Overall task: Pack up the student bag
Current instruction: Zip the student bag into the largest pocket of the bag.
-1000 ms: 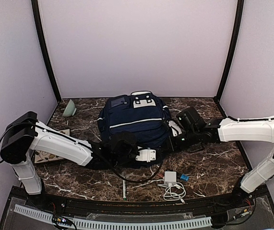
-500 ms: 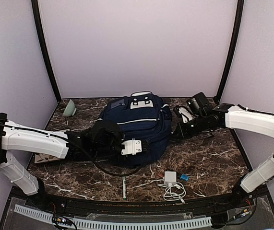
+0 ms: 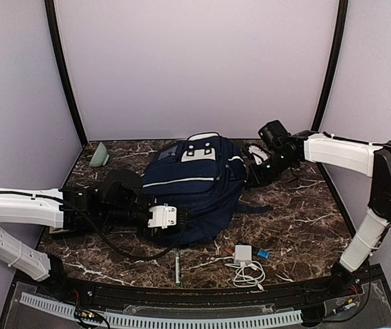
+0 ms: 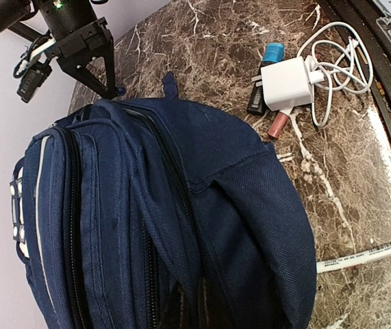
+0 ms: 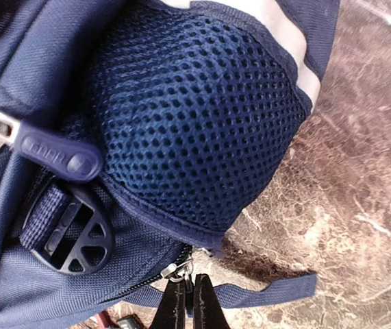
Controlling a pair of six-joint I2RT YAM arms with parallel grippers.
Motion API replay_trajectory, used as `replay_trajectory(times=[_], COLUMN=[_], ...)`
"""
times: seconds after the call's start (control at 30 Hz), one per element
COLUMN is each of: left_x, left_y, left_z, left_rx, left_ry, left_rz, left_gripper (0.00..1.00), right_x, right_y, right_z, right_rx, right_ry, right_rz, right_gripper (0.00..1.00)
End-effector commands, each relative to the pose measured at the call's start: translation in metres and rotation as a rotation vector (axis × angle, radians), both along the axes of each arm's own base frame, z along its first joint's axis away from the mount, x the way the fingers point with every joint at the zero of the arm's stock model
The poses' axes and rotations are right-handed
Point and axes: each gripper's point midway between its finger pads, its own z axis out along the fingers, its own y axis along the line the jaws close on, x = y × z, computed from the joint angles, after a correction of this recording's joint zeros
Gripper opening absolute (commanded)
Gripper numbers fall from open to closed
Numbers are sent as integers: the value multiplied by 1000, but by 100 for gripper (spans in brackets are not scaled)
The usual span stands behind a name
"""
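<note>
Navy white-striped student bag (image 3: 196, 192), front up

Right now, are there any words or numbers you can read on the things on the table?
Nothing can be quoted.
On the pen: tiny dark print along the barrel, too small to read.
On the zipper pull: raised marks, too blurred to read.
On the student bag and the charger: no words or numbers show.

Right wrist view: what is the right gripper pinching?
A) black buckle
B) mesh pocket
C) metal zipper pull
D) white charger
C: the right gripper is shut with its tips on the small metal zipper pull below the student bag's mesh pocket; the black buckle sits off to one side, untouched.
</note>
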Motion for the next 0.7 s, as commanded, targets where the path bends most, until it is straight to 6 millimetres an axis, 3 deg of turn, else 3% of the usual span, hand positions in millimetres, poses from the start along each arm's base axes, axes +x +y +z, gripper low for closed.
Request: replay_trajectory(times=[0.0, 0.17, 0.3, 0.4, 0.43, 0.5, 0.53, 0.6, 0.67], left_x=[-38, -44, -45, -42, -41, -43, -46, -54, -61], left_y=[16, 20, 8, -7, -12, -20, -24, -28, -32], left_z=[8, 13, 16, 22, 24, 27, 31, 41, 58], left_rx=[0, -39, -83, -130, -141, -152, -157, -171, -204], left_ry=[97, 103, 153, 189, 202, 243, 264, 308, 338], left_rz=[-106, -112, -112, -104, -103, -112, -125, -162, -197], left_gripper=[0, 0, 0, 0, 8, 42, 53, 67, 73], right_x=[79, 83, 74, 58, 50, 34, 26, 9, -2], right_y=[-83, -76, -54, -36, -31, -25, -24, -25, -24], right_z=[-5, -23, -10, 14, 21, 33, 43, 42, 45], right_rx=[-186, -166, -32, 103, 141, 208, 237, 262, 299], right_ry=[-159, -126, -135, -149, -145, -134, -141, -118, -103], right_rz=[-284, -252, -186, -115, -94, -60, -49, -47, -44], right_gripper=[0, 0, 0, 18, 23, 30, 33, 37, 39])
